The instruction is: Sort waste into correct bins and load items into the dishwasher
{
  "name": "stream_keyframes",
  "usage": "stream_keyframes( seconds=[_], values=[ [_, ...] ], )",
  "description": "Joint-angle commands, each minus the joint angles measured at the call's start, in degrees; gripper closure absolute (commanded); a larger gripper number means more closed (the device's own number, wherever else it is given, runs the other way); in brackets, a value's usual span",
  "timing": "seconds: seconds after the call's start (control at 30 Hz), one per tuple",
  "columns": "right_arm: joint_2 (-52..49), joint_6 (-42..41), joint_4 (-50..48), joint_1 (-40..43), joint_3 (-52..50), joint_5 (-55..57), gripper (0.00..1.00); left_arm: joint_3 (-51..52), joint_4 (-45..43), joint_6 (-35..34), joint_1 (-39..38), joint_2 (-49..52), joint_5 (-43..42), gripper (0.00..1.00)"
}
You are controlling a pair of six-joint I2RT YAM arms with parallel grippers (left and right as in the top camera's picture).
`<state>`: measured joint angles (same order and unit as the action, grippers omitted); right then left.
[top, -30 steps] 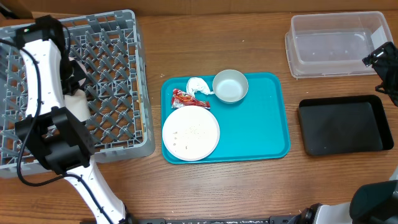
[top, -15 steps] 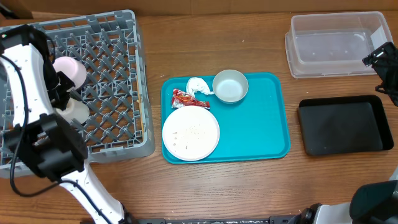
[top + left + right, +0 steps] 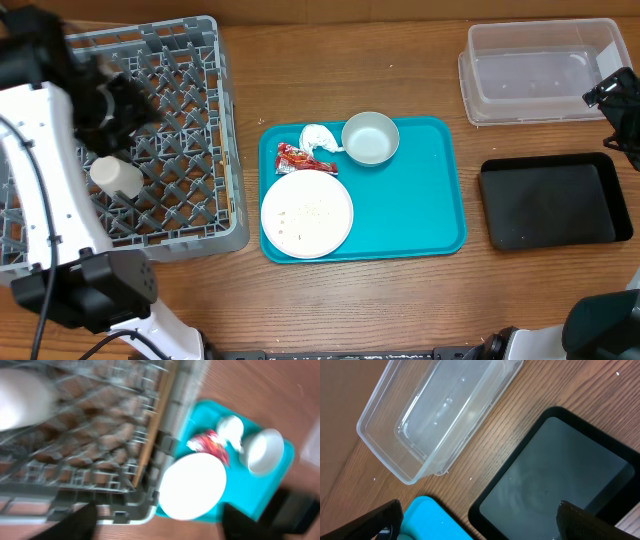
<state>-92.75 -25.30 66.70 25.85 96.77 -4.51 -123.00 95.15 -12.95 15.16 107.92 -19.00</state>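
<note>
Pale cream plastic cup (image 3: pixel 115 176) stands on end in the grey wire dishwasher rack (image 3: pixel 190 70), left of centre. Long axis vertical; rim direction unclear. Left gripper (image 3: pixel 162 522) spread wide, empty. Right gripper (image 3: pixel 480 522) likewise.

tray's (image 3: pixel 420 200) right half bare, bowl (image 3: pixel 370 138), plate (image 3: pixel 307 212), wrapper (image 3: pixel 296 156) crowding its left, rack (image 3: pixel 200 90) alongside

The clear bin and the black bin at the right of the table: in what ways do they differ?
The clear bin is see-through; the black bin is opaque. The clear bin lies farther from the robot, the black bin nearer. The clear bin looks deeper, the black bin shallow. Both are rectangular, right of the teal tray, and hold nothing.
</note>
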Motion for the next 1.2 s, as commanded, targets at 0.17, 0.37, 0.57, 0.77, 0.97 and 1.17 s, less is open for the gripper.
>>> stream_keyframes(
  seconds=[0.17, 0.37, 0.57, 0.77, 0.97, 1.17],
  values=[
    [0.11, -0.17, -0.15, 0.04, 0.74, -0.02, 0.00, 3.85, -3.23, 6.56, -15.04, 0.20, -3.45, 0.00],
    [0.11, -0.17, -0.15, 0.04, 0.74, -0.02, 0.00, 12.33, -14.40, -7.65, -24.70, 0.22, 4.22, 0.00],
    [0.11, -0.20, -0.17, 0.04, 0.74, -0.02, 0.00, 19.17, -21.77, -7.72, -28.30, 0.46, 6.54, 0.00],
    [0.11, -0.20, -0.17, 0.04, 0.74, -0.02, 0.00, 19.39, -21.27, -18.14, -26.47, 0.39, 20.70, 0.23],
    [0.11, -0.20, -0.15, 0.04, 0.74, -0.02, 0.00, 19.41, -21.99, -28.44, -24.65, 0.55, 27.12, 0.34],
    [0.11, -0.17, -0.15, 0.04, 0.74, -0.02, 0.00, 19.41, -23.89, -31.08, -25.03, 3.04, 34.53, 0.50]
  ],
)
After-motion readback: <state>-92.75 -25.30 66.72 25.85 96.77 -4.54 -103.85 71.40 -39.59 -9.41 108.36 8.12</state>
